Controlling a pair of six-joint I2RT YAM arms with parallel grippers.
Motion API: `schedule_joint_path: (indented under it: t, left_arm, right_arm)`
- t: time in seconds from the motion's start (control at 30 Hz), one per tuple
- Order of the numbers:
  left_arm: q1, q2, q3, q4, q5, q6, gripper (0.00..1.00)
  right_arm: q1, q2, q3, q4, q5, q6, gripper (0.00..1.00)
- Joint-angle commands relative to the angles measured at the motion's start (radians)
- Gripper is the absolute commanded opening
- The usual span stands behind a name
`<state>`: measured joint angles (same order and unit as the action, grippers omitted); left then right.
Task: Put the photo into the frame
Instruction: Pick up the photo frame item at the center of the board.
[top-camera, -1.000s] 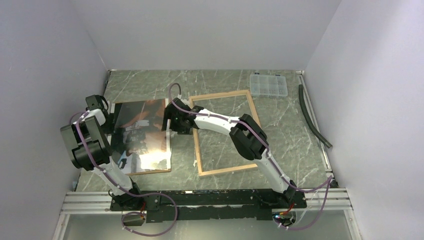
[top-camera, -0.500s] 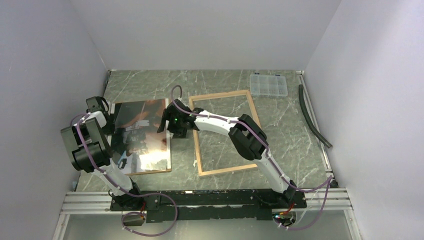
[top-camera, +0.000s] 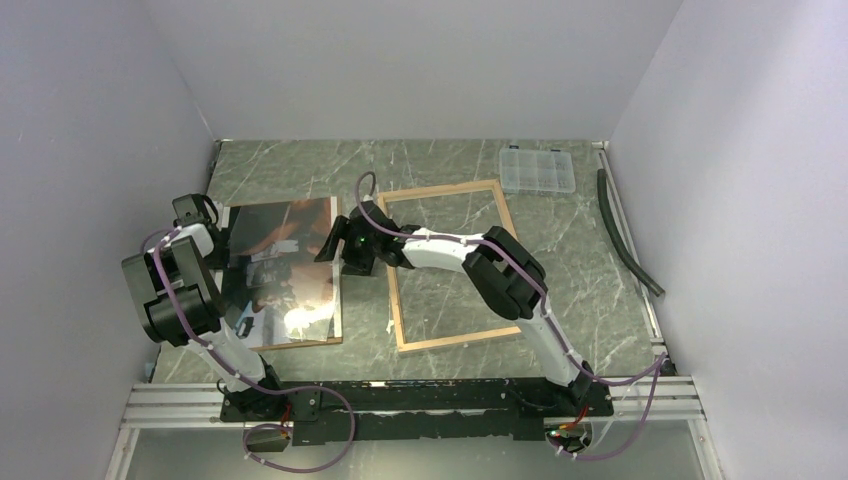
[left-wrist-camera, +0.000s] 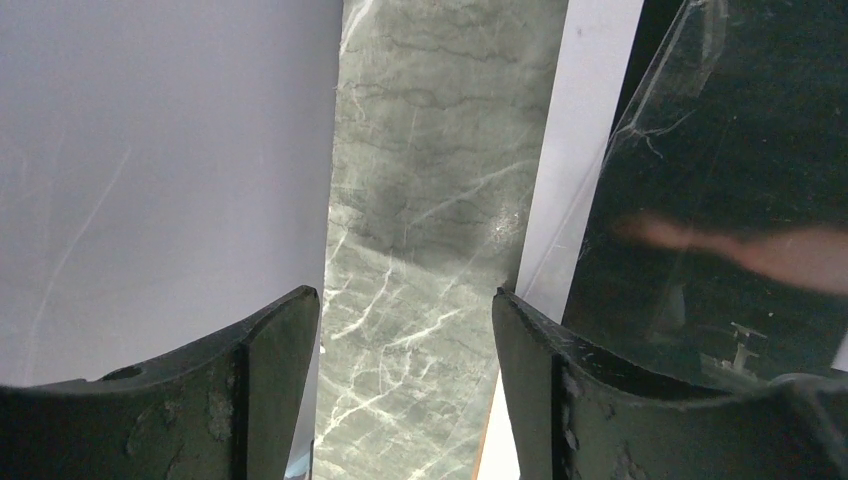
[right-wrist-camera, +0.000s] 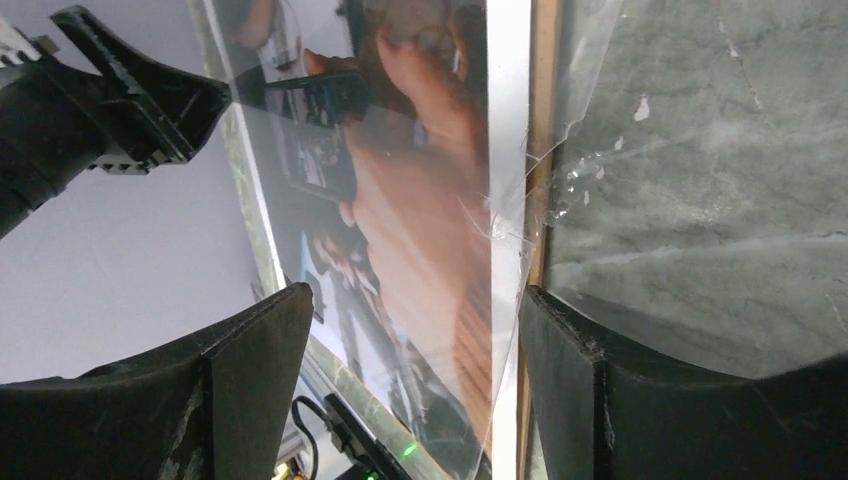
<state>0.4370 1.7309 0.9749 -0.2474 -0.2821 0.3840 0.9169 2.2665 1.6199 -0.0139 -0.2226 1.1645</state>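
Observation:
The photo (top-camera: 285, 270), glossy and dark with skin tones, lies face up at the left on a brown backing panel (top-camera: 300, 345). The frame (top-camera: 456, 339) lies wood back up at the centre, just right of the photo. My right gripper (top-camera: 335, 245) is open; in the right wrist view its jaws (right-wrist-camera: 415, 295) straddle the photo's right edge (right-wrist-camera: 440, 230) and the panel's edge (right-wrist-camera: 545, 120). My left gripper (top-camera: 215, 235) is open and empty at the photo's left edge; in the left wrist view (left-wrist-camera: 402, 300) bare marble lies between its jaws, and the photo (left-wrist-camera: 720, 150) is on the right.
A clear plastic compartment box (top-camera: 537, 170) sits at the back right. A black hose (top-camera: 625, 235) runs along the right wall. The left wall is close beside the left gripper. An aluminium rail (top-camera: 400, 395) carries the arm bases at the near edge.
My right wrist has turned and its gripper has shifted slightly left over the photo's right edge. The left arm, photo and frame have not visibly moved.

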Motion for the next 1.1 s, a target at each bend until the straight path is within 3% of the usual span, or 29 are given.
schedule_joint_path:
  t: [0.0,0.43,0.53,0.77,0.93,1.07]
  left_arm:
    - [-0.017,0.06,-0.077,-0.151,0.158,-0.006,0.71]
    - [-0.021,0.046,-0.077,-0.174,0.176,-0.007,0.7]
    - [-0.021,0.04,-0.062,-0.207,0.195,-0.031,0.69]
    - [-0.019,0.0,-0.024,-0.307,0.263,-0.065,0.69]
    - [-0.017,-0.03,-0.007,-0.331,0.243,-0.048,0.69]
    - [-0.002,-0.044,0.046,-0.371,0.225,-0.031,0.72]
  right_arm:
    - [0.001,-0.086,-0.007,0.202,-0.058,0.025,0.78]
    - [0.006,-0.134,-0.031,0.248,-0.075,0.008,0.77]
    - [0.011,-0.133,-0.073,0.242,-0.039,0.036,0.73]
    - [0.016,-0.109,-0.074,0.193,0.001,0.054,0.45]
    - [0.013,-0.172,-0.081,0.146,0.053,0.005,0.14]
    - [0.006,-0.216,-0.047,0.072,0.069,-0.061,0.0]
